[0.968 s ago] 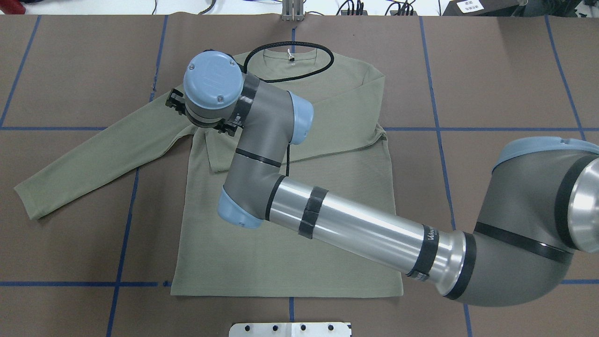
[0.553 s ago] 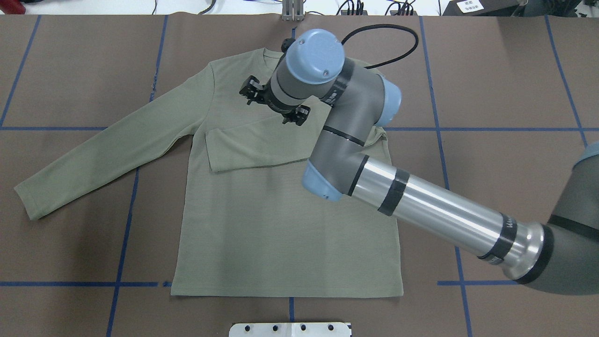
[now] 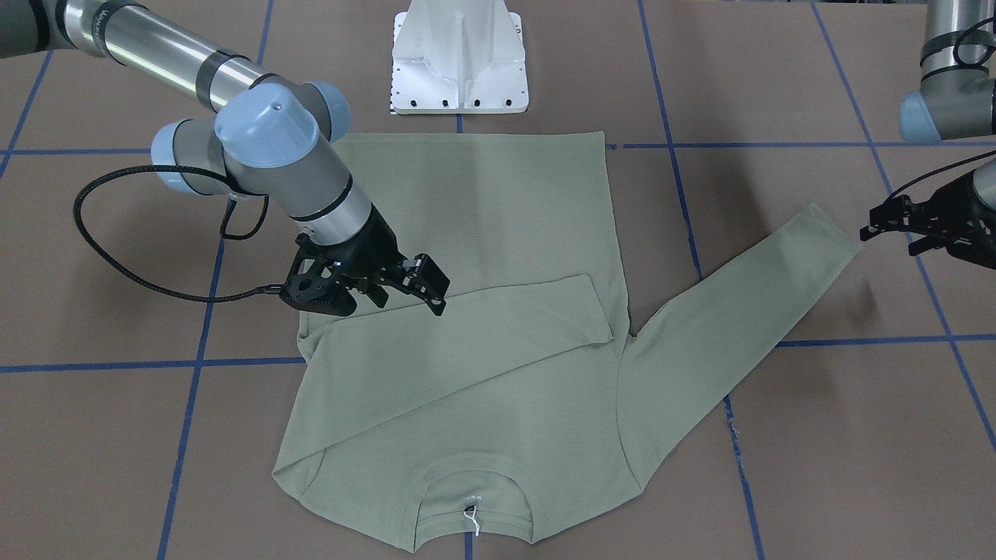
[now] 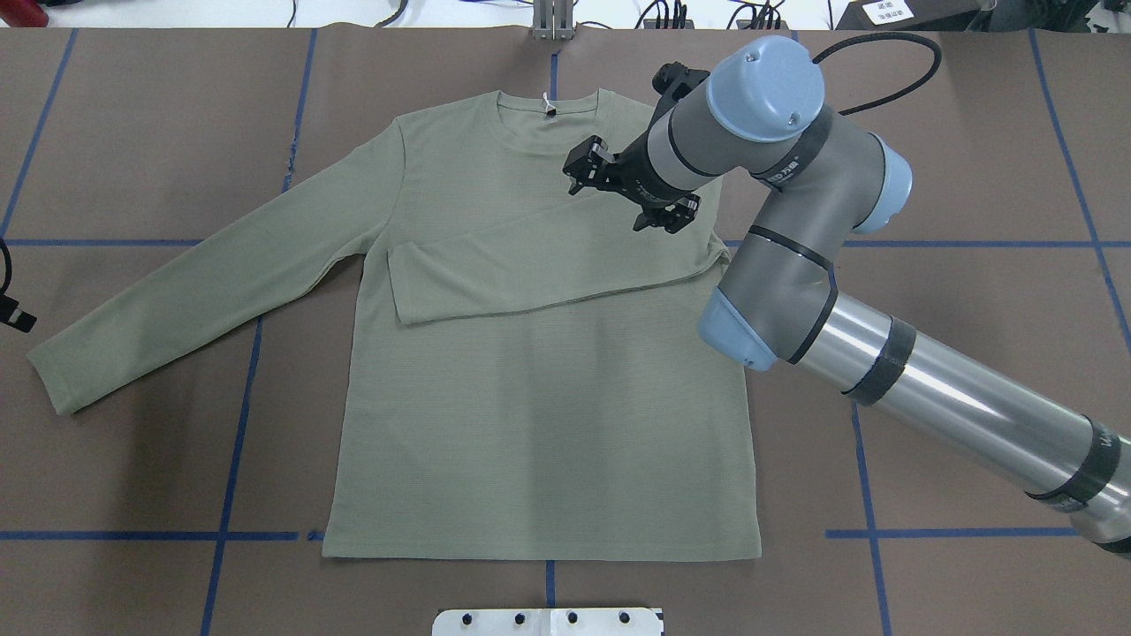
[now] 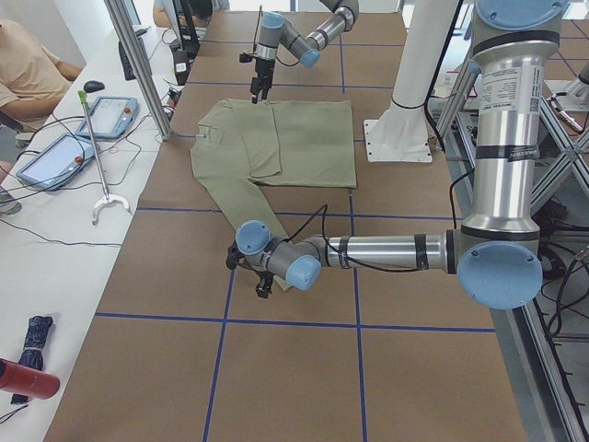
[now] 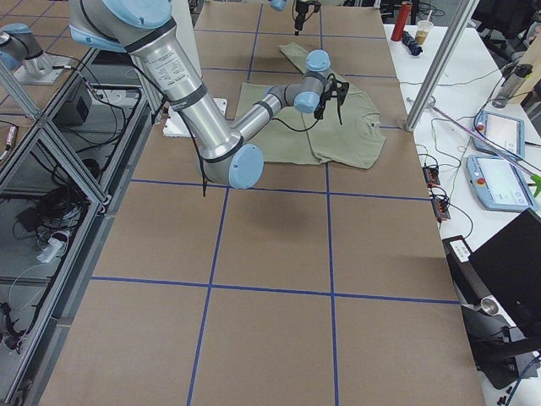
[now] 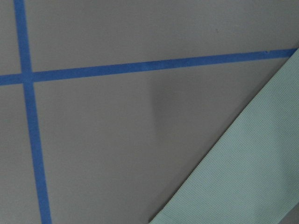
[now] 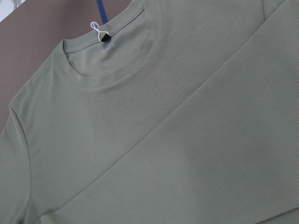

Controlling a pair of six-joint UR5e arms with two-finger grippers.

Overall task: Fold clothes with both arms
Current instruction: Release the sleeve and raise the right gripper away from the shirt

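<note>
shirt (image 4: 530, 415) is lying flat, front up, in the centre of the overhead frame, with the collar (image 4: 548, 115) toward the top edge. folded sleeve (image 4: 539, 269) is lying across the chest and the straight sleeve (image 4: 194, 291) is stretching out to the lower left. right gripper (image 4: 618, 196) is sitting over the shoulder end of the folded sleeve, jaws spread and gripping nothing. left gripper (image 3: 887, 239) is sitting at the right edge of the front view, just past the straight sleeve's cuff, jaws looking spread and empty. all of it is resting on the brown table (image 4: 972, 132) with its blue tape grid.

No legible text or labels
</note>
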